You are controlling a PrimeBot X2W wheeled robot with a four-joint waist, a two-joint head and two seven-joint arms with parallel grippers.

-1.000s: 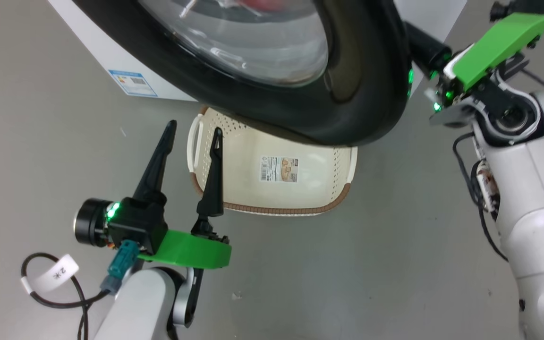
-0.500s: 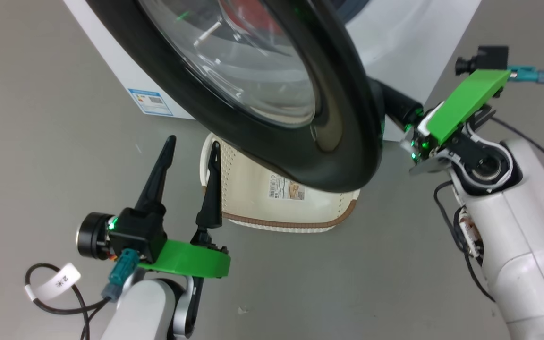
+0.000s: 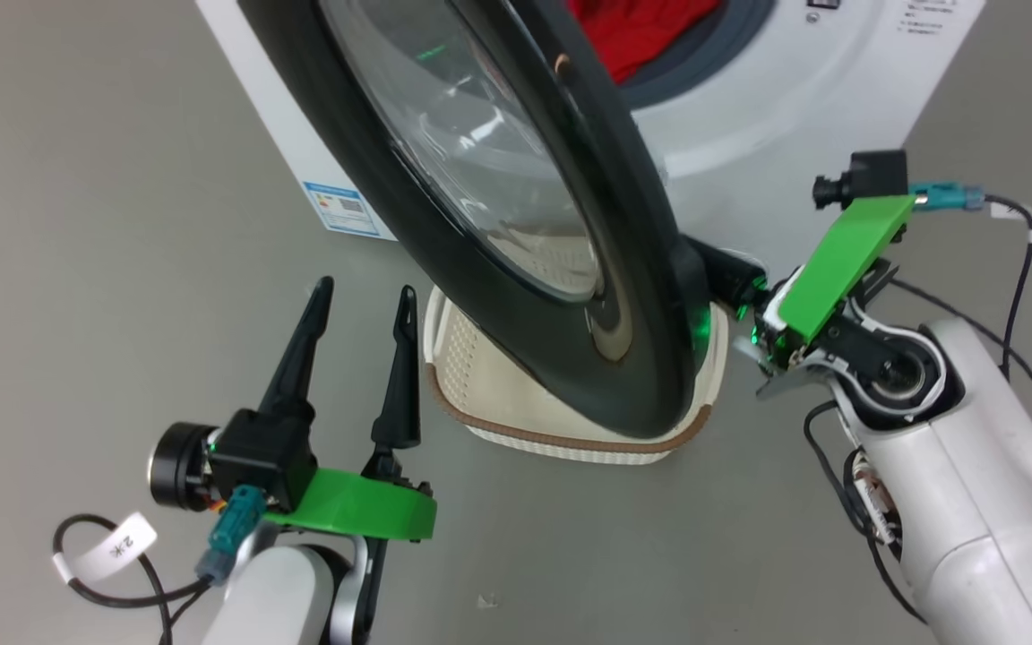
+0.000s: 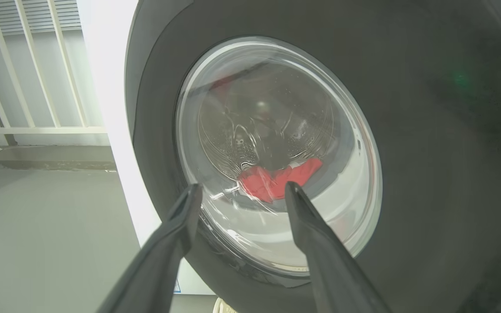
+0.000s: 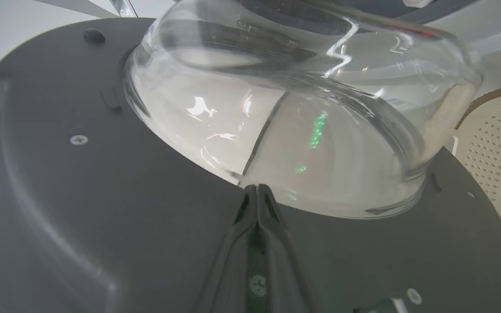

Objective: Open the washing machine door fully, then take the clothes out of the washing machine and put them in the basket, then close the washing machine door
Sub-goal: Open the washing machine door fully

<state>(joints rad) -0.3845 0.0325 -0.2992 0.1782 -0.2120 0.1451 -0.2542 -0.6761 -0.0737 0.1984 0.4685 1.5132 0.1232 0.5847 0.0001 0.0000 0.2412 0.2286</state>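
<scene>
Currently | step: opening washing machine door (image 3: 650,376) | right gripper (image 5: 257,190) closed, tips against door's inner face | left gripper (image 3: 365,288) open, outside door | next: push wider.

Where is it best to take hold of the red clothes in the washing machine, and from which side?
Probably pinch the clothes at their nearest bunched fold, coming in from the front, right of the door. They lie low in the washing machine, and the half-open door blocks the left.
</scene>
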